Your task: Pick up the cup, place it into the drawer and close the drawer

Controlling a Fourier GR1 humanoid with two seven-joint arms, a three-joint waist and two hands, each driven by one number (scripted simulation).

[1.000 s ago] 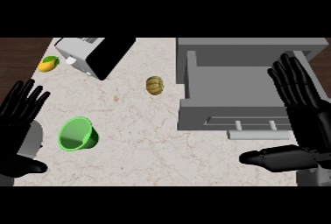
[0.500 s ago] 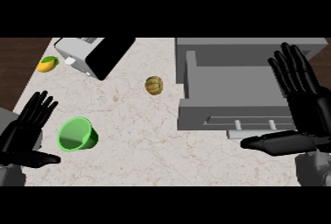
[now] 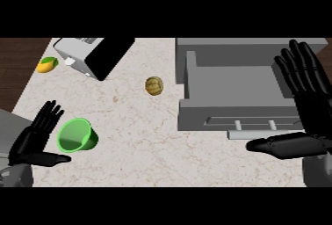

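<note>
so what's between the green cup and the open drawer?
Head view: only bare counter between the cup and the drawer. The small brown item sits further up, off that line.

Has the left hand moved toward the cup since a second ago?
Yes. The left hand has shifted right across the counter, closing on the green cup, which lies where it did. The hand is open beside the cup's left edge and not yet curled round it.

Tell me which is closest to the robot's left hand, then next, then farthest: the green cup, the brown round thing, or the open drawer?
From the left hand:
1. Green cup, right beside its fingers.
2. Brown round thing, mid-counter, farther up.
3. Open drawer, far right.
</note>
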